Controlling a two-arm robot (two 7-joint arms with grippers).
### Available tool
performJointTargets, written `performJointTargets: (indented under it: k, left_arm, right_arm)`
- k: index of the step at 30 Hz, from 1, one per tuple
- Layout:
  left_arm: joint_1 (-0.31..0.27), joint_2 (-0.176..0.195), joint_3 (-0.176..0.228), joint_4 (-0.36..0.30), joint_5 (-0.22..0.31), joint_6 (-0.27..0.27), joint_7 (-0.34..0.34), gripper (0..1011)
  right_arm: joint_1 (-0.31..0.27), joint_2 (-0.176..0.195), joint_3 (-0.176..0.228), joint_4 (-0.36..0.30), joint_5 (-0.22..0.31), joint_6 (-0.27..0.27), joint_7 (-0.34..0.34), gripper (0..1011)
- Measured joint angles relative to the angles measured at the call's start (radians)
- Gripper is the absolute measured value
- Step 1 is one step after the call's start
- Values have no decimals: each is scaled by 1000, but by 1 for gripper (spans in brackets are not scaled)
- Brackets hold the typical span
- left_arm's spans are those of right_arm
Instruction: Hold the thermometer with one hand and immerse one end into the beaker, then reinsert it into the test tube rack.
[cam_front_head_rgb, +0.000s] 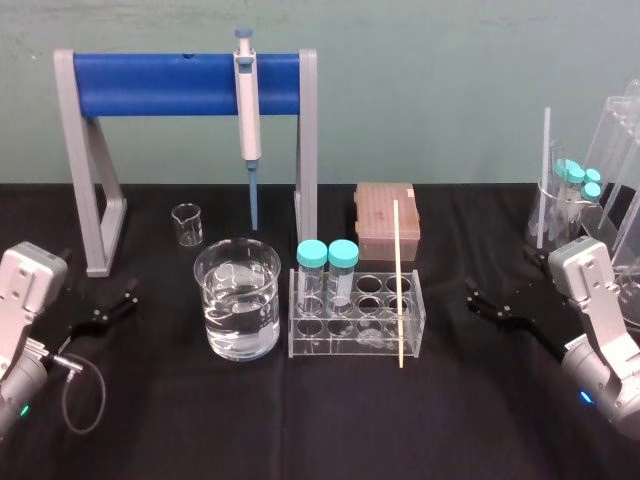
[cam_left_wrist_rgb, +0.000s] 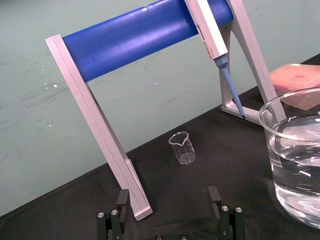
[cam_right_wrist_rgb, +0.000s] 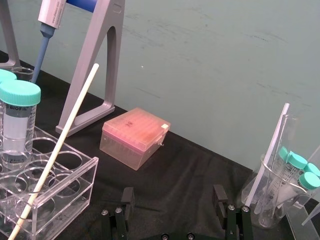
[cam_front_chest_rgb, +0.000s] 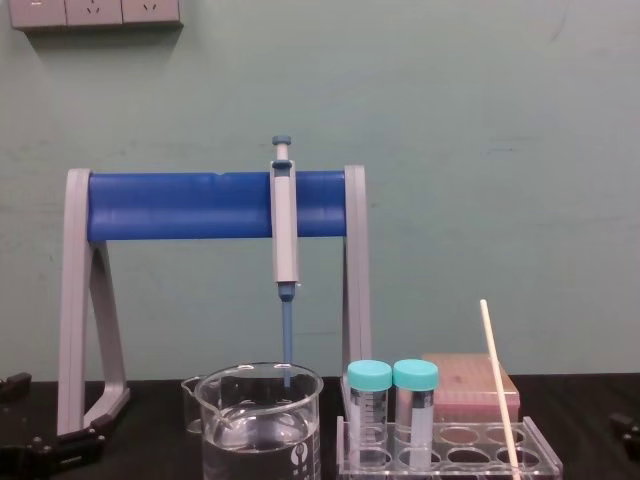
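both released, left hand clear of beaker, right hand clear of rack

Head view: high, looking down across the whole counter.
Chest view: low, level, close to beaker and test tube rack.
Left wrist view: low, near beaker.
Right wrist view: low, near test tube rack.
All share the pipette stand.
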Motion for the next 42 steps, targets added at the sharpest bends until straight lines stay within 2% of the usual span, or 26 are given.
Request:
performJointTargets:
  k: [22, 30, 33, 34, 37, 38, 39, 41, 42]
  left_arm:
    - [0, 0, 0, 0, 0, 0, 0, 1004]
    - [0, 0, 0, 0, 0, 0, 0, 1004]
    - [0, 0, 0, 0, 0, 0, 0, 1004]
    - [0, 0, 0, 0, 0, 0, 0, 1004]
    - [0, 0, 0, 0, 0, 0, 0, 1004]
    - [0, 0, 0, 0, 0, 0, 0, 1004]
    - [0, 0, 0, 0, 0, 0, 0, 1004]
    - [0, 0, 0, 0, 0, 0, 0, 1004]
    - [0, 0, 0, 0, 0, 0, 0, 1004]
  right_arm:
    - [0, 0, 0, 0, 0, 0, 0, 1003]
    - [-15, -9, 28, -13, 2, -24, 21, 1003]
    - [-19, -12, 47, -25, 36, -22, 56, 1003]
    - [-19, -13, 60, -36, 74, -7, 87, 1003]
    - [-16, -13, 83, -57, 133, 19, 139, 1003]
    - [-13, -13, 99, -73, 177, 39, 175, 1003]
    - [-13, -13, 99, -73, 177, 39, 175, 1003]
    - [-3, -13, 133, -106, 267, 88, 246, 1003]
    - [1, -12, 141, -114, 289, 103, 266, 1003]
